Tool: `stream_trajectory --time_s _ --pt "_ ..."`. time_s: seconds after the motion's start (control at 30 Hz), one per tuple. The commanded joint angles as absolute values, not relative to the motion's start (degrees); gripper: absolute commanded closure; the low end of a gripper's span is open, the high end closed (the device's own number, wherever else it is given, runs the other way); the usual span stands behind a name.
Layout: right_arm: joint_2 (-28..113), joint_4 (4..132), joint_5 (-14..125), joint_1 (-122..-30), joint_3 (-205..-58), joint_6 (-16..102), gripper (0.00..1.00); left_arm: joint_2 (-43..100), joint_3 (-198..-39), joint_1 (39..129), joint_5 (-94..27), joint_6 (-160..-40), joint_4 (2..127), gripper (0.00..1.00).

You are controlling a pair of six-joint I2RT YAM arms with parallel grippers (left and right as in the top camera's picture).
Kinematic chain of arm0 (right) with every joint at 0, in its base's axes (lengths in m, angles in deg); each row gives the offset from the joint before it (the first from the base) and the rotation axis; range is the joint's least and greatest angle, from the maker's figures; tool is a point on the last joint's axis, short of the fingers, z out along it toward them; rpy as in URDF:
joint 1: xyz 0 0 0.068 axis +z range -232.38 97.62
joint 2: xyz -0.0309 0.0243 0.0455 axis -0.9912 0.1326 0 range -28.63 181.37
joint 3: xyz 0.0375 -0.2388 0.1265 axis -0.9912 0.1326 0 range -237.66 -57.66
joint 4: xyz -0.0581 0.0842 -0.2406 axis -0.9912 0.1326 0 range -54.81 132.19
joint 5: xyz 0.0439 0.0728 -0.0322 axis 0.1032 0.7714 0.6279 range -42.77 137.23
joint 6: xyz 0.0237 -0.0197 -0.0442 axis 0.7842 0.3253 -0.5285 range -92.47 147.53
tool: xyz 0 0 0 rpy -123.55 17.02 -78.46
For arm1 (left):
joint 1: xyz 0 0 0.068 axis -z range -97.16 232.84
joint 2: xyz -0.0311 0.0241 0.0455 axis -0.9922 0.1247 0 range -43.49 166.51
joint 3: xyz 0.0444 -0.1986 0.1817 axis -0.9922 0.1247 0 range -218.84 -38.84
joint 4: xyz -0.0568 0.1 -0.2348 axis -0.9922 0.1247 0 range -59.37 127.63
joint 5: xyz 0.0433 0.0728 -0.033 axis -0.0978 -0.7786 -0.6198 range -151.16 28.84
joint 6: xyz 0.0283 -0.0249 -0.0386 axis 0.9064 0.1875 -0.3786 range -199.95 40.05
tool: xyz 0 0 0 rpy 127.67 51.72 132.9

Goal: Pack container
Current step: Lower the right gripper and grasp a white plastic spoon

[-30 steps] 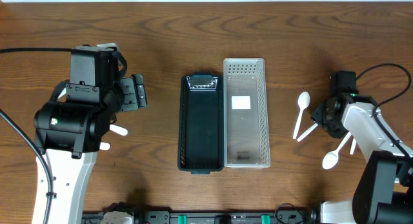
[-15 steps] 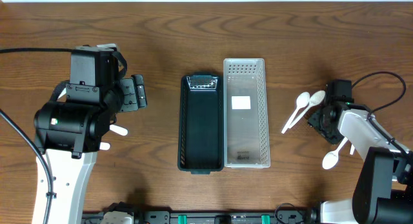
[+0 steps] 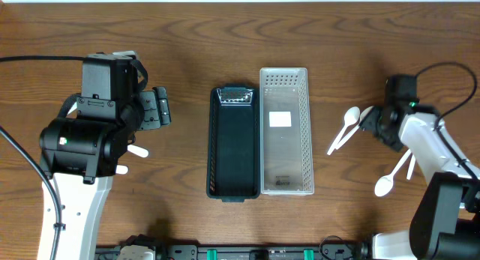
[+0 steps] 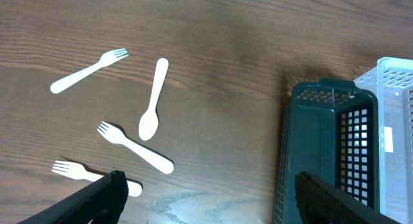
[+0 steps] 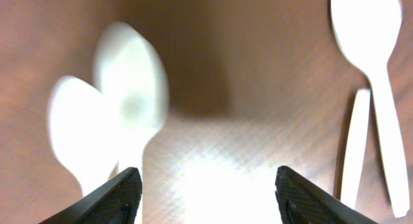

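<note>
— Overhead first. What to note in the middle?

— Two long baskets, side by side and touching: a dark green slotted plastic basket [image 3: 212, 140] and, on the right arm's side, a clear perforated plastic basket [image 3: 309, 140]. No cutlery inside either, only a white label [image 3: 280, 118] in the clear one.

— And the arms?

— Right gripper [image 3: 373, 122] low, just beside two crossed white plastic spoons [image 3: 349, 124]. Nearer to the robot, a third white spoon [image 3: 385, 185] with a thin white handle [image 3: 410, 165] next to it. Left gripper [image 3: 159, 108] well apart from the baskets.

— Now the left wrist view?

— Fingers [image 4: 97, 198] spread wide, holding nothing. Below, three white plastic forks [image 4: 87, 70] and a single white spoon [image 4: 153, 101], scattered on the brown wooden table [image 4: 226, 43]. At the edge, a corner of each basket.

— And the right wrist view?

— Rather blurred. Jaws apart, only bare wood between them. The two crossed spoons close to one finger, lying loose, not pinched.

— How far along, then?

— Judged as hardly begun. Nothing packed yet; every piece of cutlery out on the table, on both sides. Left to do: to pick up each piece, carry it over and lay it inside. Impossible to tell which basket is meant for which cutlery.
</note>
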State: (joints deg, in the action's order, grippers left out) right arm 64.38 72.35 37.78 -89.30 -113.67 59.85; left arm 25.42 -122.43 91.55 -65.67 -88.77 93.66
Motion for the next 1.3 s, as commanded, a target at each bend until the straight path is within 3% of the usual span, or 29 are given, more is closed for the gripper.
stream_trajectory --time_s 0.0,0.67,0.73,0.87,1.03,1.27 --pt "64.5 73.8 38.7 -88.1 -119.1 55.7 0.28 25.4 -122.5 91.3 -66.2 -89.1 93.8 0.15" --pt "78.4 72.2 39.1 -86.1 -118.6 58.3 0.28 25.4 -122.5 91.3 -66.2 -89.1 94.7 0.14" --pt "78.4 72.2 39.1 -86.1 -118.6 58.3 0.33 25.4 -122.5 91.3 -66.2 -89.1 94.7 0.15" --pt "78.4 72.2 39.1 -86.1 -118.6 58.3 0.7 25.4 -122.5 91.3 -66.2 -89.1 94.7 0.15" --pt "78.4 72.2 39.1 -86.1 -118.6 58.3 0.95 25.4 -122.5 91.3 -66.2 -89.1 94.7 0.15" --pt "76.8 72.9 39.1 -85.9 -121.4 54.5 0.99 25.4 -122.5 91.3 -66.2 -89.0 94.7 0.15"
